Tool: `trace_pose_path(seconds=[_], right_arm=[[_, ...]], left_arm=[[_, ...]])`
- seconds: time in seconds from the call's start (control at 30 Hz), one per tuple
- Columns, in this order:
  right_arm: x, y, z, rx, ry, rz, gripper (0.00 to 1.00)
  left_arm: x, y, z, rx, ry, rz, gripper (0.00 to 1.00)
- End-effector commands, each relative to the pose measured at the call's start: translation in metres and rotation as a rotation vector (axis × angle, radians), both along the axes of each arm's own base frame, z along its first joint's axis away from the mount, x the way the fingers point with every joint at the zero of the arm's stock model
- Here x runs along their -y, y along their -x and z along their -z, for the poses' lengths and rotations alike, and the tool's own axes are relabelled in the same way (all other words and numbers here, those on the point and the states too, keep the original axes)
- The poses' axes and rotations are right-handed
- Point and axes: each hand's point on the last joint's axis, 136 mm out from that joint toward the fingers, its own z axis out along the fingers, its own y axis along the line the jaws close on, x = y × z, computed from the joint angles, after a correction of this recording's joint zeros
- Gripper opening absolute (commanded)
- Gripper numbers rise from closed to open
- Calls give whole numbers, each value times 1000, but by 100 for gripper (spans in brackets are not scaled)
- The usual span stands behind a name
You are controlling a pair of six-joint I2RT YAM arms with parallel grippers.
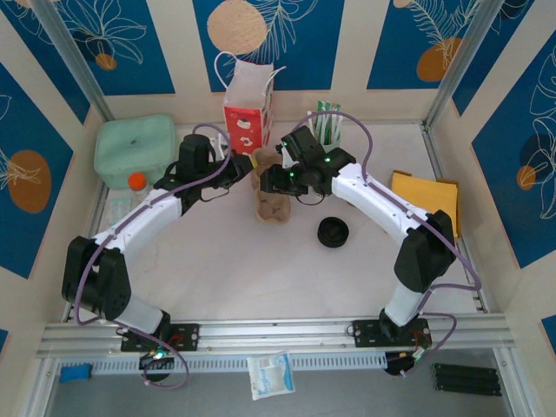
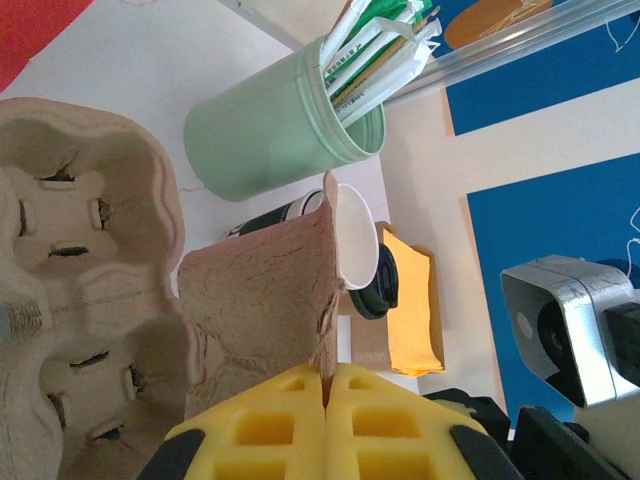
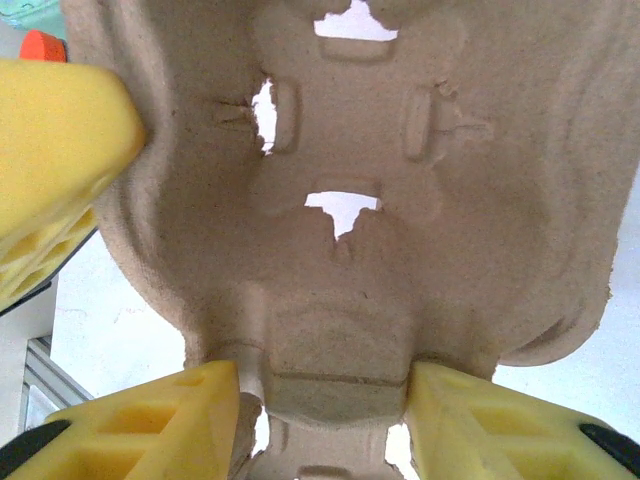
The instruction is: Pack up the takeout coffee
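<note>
W/ left jaws pinched on carrier [image 1: 269, 208] wall, right jaws on its middle bridge & takeout coffee [image 1: 333, 233] standing on table [image 1: 261, 278] nearby, opposing pulls cd tear pulp or knock coffee over.

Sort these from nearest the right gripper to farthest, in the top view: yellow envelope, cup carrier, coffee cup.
1. Cup carrier, held by the right gripper.
2. Coffee cup, just to its right.
3. Yellow envelope, far right, by the wall.
</note>
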Motion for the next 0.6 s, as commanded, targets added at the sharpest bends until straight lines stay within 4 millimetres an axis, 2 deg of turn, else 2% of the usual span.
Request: trace_pose_path(seconds=[0.0,0.23,0.57], right_arm=[[-6,-3,-6,9,-15,-27,49],[-10,-2,1,-10,-13,-35,48],[-10,-2,-2,-11,-36,-24,35]], left_arm=[[4,2,-12,33,13,12,0],[5,2,-12,33,14,13,0],[6,3,-13,33,13,15,0]])
